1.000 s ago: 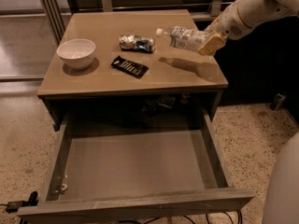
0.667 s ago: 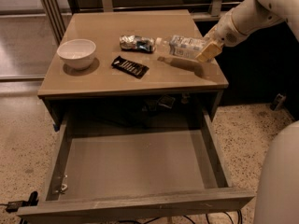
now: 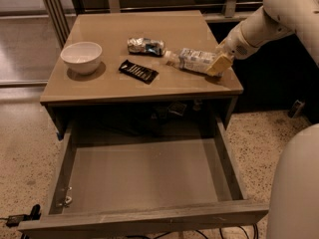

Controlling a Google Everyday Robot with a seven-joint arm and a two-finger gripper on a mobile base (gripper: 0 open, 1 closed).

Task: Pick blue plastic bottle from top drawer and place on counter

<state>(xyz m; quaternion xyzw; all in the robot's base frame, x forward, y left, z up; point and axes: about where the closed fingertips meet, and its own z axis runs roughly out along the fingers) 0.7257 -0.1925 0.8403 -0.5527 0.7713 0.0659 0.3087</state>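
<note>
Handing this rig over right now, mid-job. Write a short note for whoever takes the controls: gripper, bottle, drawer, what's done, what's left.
Gripper: at the base end of the blue plastic bottle, low over the right side of the counter.
Bottle: on its side, appears to rest on the counter, cap pointing left toward the foil packet.
Top drawer: pulled open, bottle not in it.
Done: bottle out of the drawer and at the counter.
Left: confirm release, lift the arm away without nudging the bottle.
</note>
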